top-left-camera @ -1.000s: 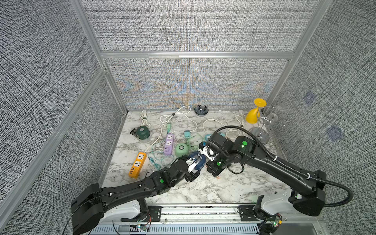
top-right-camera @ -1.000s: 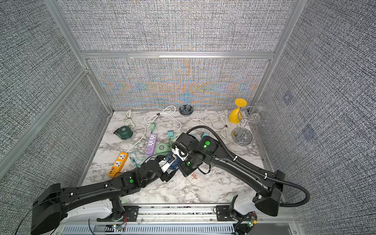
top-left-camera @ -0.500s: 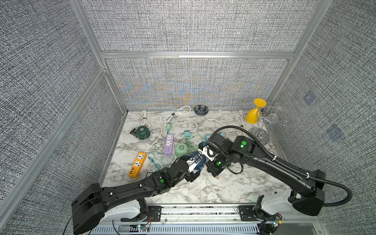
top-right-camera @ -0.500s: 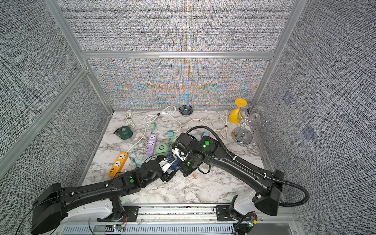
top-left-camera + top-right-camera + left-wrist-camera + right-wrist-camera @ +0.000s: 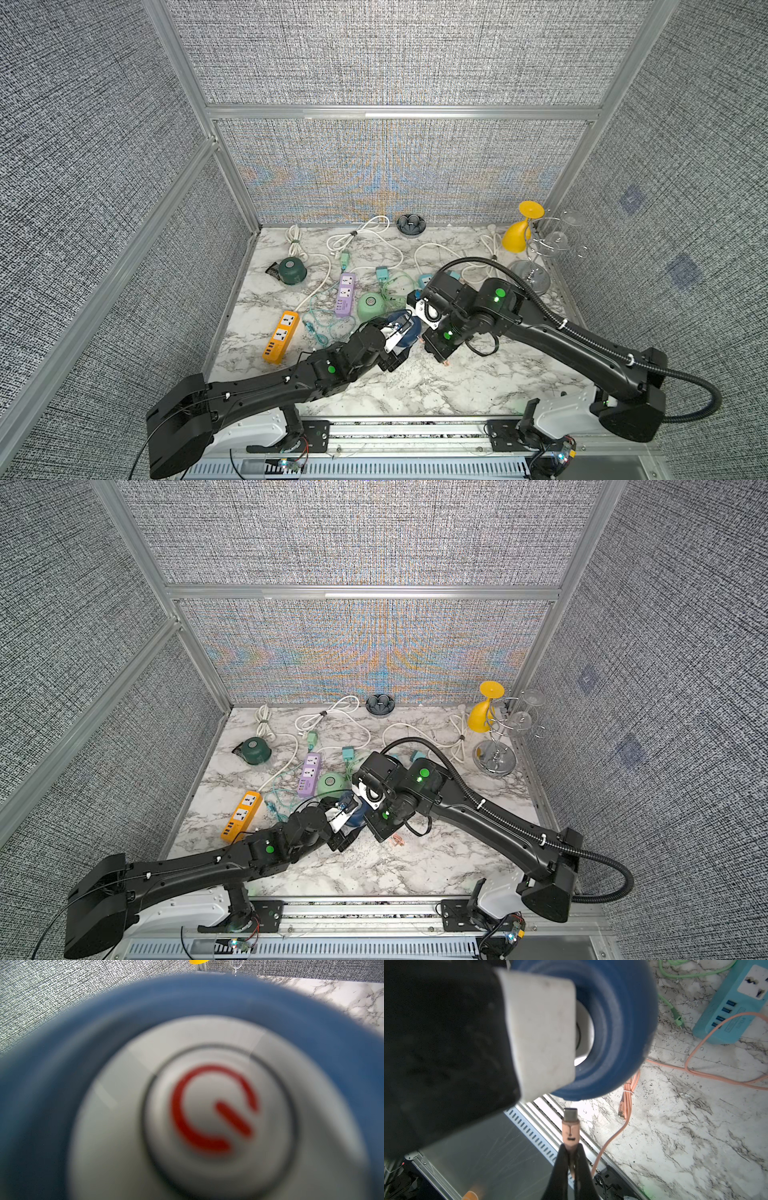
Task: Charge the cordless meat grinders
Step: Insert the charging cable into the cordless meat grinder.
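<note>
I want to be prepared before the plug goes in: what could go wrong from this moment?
1. The right pincer pinches the peach plug only at its rear end, so it may tilt on contact.
2. No charging port shows on the navy grinder held by the left pincer; a blind push could twist it.
3. The slack peach cable might snag.

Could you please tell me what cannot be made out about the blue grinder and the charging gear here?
- Charging port of the navy blue grinder: seen nowhere; a finger of the left gripper covers its side in the right wrist view.
- Its top button: blurred, too close, left wrist view.
- The blue power strip: cut off by the right wrist view's edge.
</note>
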Robot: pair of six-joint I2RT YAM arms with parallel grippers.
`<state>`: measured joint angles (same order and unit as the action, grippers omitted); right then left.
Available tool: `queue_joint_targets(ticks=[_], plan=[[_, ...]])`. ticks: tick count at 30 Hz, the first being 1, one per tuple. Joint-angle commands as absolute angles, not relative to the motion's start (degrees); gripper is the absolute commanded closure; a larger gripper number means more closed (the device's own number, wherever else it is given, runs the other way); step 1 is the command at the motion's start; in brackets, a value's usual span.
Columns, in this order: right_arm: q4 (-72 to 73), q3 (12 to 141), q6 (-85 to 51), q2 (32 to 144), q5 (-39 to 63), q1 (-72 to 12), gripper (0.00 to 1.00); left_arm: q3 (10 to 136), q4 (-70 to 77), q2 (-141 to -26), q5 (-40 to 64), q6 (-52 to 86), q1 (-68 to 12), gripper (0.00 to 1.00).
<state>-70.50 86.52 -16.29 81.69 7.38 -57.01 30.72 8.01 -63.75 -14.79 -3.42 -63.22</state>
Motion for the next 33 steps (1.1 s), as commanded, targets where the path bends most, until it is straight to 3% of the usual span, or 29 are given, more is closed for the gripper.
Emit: queue_joint_targets(ticks=[1,33], plan=[[-71.28,86.39,-15.82,81.91,7.07,-57.10,1.00,31.20,9.85,-63.89,-14.24,-3.25,-63.19,0.36],[-71.19,86.92,-15.21,82.70,5.91,-57.12,1.00,32.16,8.63,-65.00,-12.62,-3.16,-63.19,0.38]])
